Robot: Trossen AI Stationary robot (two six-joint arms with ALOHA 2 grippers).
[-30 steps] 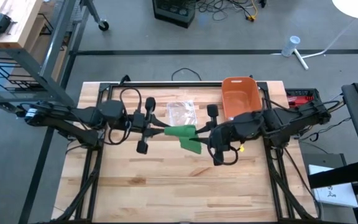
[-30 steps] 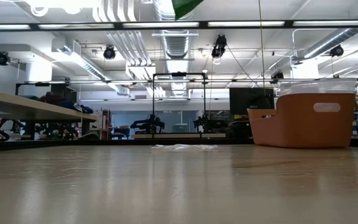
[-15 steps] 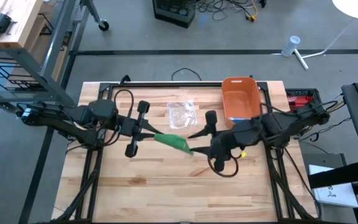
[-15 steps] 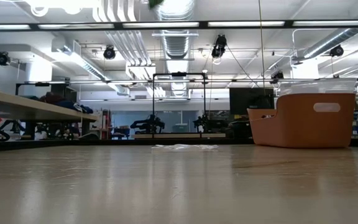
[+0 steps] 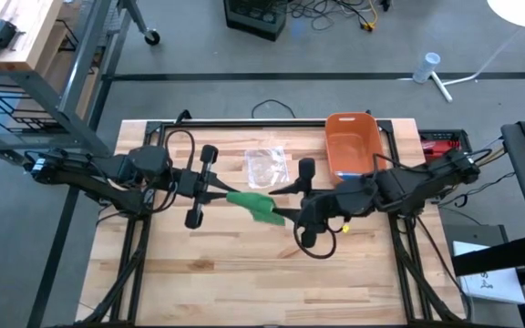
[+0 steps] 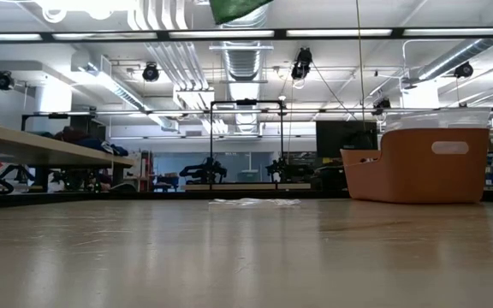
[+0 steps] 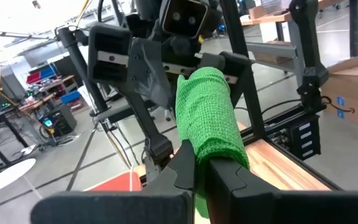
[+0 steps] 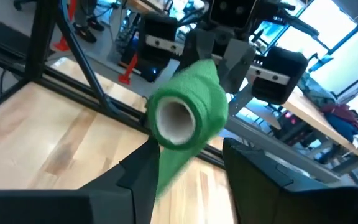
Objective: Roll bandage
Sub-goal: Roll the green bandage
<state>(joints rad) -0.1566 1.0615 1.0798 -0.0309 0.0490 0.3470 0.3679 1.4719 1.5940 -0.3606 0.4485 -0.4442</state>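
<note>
A green bandage roll (image 5: 254, 203) with a cardboard core (image 8: 174, 118) hangs in the air above the middle of the table. My left gripper (image 5: 229, 193) comes from the table's left and is shut on the roll's near end. My right gripper (image 5: 286, 206) comes from the right and is open, one finger on either side of the roll's core end (image 8: 188, 152). A short loose tail (image 8: 166, 168) hangs from the roll beside one right finger; I cannot tell whether it touches it. In the low view only a green tip (image 6: 238, 8) shows at the top edge. My left gripper pinches the roll's end (image 7: 219, 149) between its two fingers. The fingers come level from the table's left and lie along the roll. The roll is lifted clear of the table and sticks out past the fingertips toward my right gripper.
An orange bin (image 5: 352, 141) stands at the table's far edge, right of the middle. A clear plastic wrapper (image 5: 265, 164) lies on the wood (image 5: 244, 273) beside it. The near half of the table is bare wood.
My right gripper has opened and let go of the bandage's loose end, then moved a little toward the roll. My left gripper has drawn back toward the table's left edge with the roll and rolled its wrist. The spread-out tail now lies closer against the roll.
</note>
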